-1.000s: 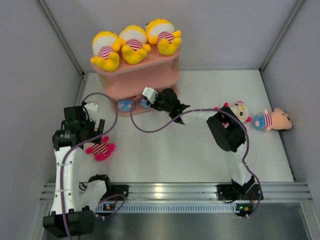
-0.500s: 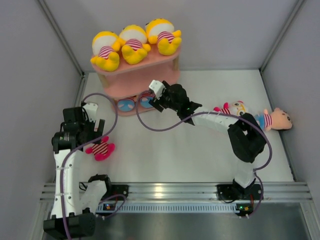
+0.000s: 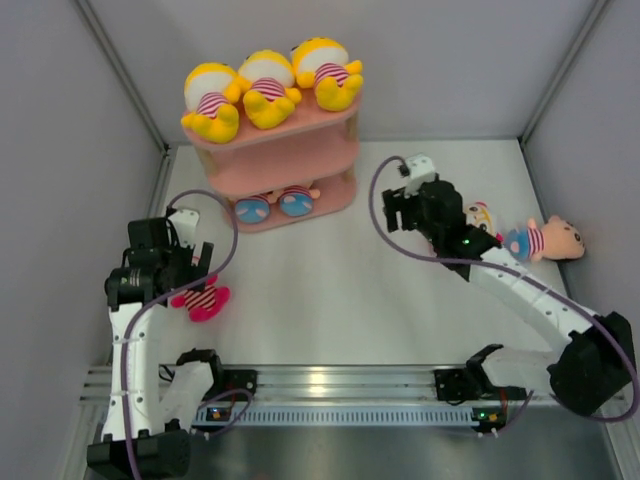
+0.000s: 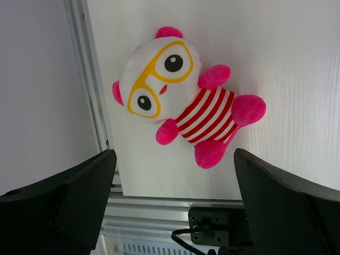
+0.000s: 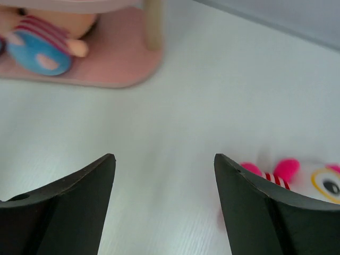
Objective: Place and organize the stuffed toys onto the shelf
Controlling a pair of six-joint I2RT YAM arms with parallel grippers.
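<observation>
While the white counter (image 3: 380, 300) spreads under everything, we see the pink shelf (image 3: 285, 172) standing at its far side, left of centre. The left gripper (image 4: 171, 170) hangs near the left wall with its jaws spread wide, apart from the pink-limbed toy (image 4: 180, 101) that lies face up on the counter below it. The right gripper (image 5: 163, 170) hovers between the shelf and the right wall, jaws also spread and holding nothing. On the top tier we count three yellow toys (image 3: 267, 88) lined up side by side. Two blue-bottomed toys (image 3: 252, 210) lie on the lowest tier. Beside the right arm lies a second pink-limbed toy (image 3: 478, 215), and just right of it a peach-faced toy (image 3: 545, 240) near the wall.
</observation>
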